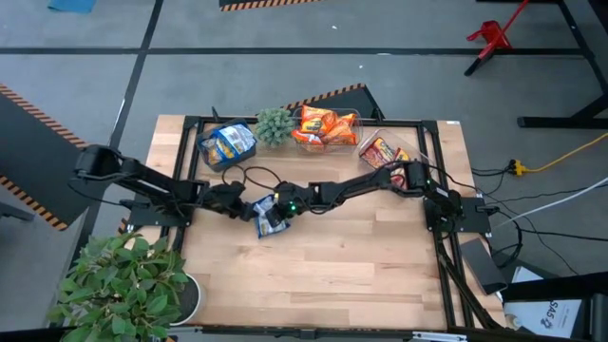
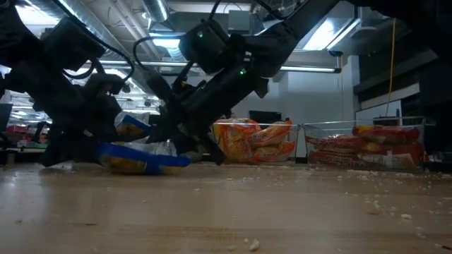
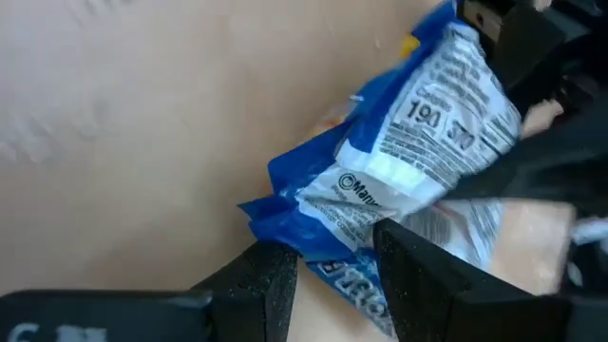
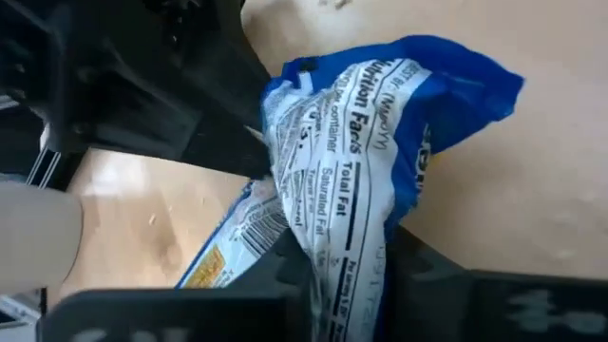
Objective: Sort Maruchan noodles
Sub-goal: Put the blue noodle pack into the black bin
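Landmark: the blue packet (image 1: 269,216), lying near the middle of the desk (image 1: 332,275); every place below is given from it.
Step in hand: by judgement, a handover or joint pickup of the blue packet, which probably belongs in the blue bin (image 1: 226,144).
Left gripper (image 1: 249,205): reaching in low from the packet's left; in the left wrist view its fingers (image 3: 418,275) are standing partly apart and straddling the packet's blue end.
Left hold: the fingers are touching the wrapper; whether they are pinching it firmly cannot be told.
Right gripper (image 1: 283,206): coming in from the packet's right, its arm stretched long and sloping down to the desk.
Right hold: in the right wrist view its fingers (image 4: 418,275) are closing on the printed white side of the packet, which is bunching up between them.
Doing it well: one gripper should be carrying at a time; letting the right fingers open before the left arm lifts would avoid a tug that could tear the thin wrapper.
Lift: raising straight up would keep the slack end from dragging.
Other noodles: the orange bin (image 1: 326,126) and the red bin (image 1: 387,152) are sitting beyond the packet, to its right.
Risk: glossy film may be slipping from a shallow pinch.
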`<action>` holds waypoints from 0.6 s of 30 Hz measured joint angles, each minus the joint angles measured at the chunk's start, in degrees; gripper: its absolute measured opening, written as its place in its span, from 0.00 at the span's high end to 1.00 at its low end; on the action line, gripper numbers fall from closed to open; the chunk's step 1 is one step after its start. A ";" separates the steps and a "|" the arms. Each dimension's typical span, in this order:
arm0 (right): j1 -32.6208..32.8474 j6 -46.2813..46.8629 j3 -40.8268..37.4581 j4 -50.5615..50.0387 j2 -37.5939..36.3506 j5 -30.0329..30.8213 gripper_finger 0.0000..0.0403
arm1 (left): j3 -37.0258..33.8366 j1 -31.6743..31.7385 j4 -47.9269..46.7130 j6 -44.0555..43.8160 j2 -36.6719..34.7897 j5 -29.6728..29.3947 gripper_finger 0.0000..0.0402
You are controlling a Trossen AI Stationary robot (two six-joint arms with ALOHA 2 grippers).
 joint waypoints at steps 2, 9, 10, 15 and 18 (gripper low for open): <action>0.02 0.01 0.00 -0.14 0.00 -0.62 0.91 | -0.06 0.15 -0.24 0.00 -1.23 3.09 0.67; 0.01 -0.05 -0.02 0.04 0.00 -2.18 0.96 | -0.12 0.27 -2.28 -0.44 -5.85 8.78 0.67; -0.15 0.01 -0.02 0.06 0.00 -2.40 0.96 | -0.07 0.27 -2.31 -0.48 -6.73 9.03 0.67; -1.37 0.08 -0.02 0.09 0.00 -3.24 0.96 | 0.16 0.24 -2.04 -0.88 -11.18 10.78 0.67; -2.60 0.07 -0.03 0.15 0.00 -5.12 0.96 | 0.16 0.24 -2.23 -1.61 -14.53 12.24 0.67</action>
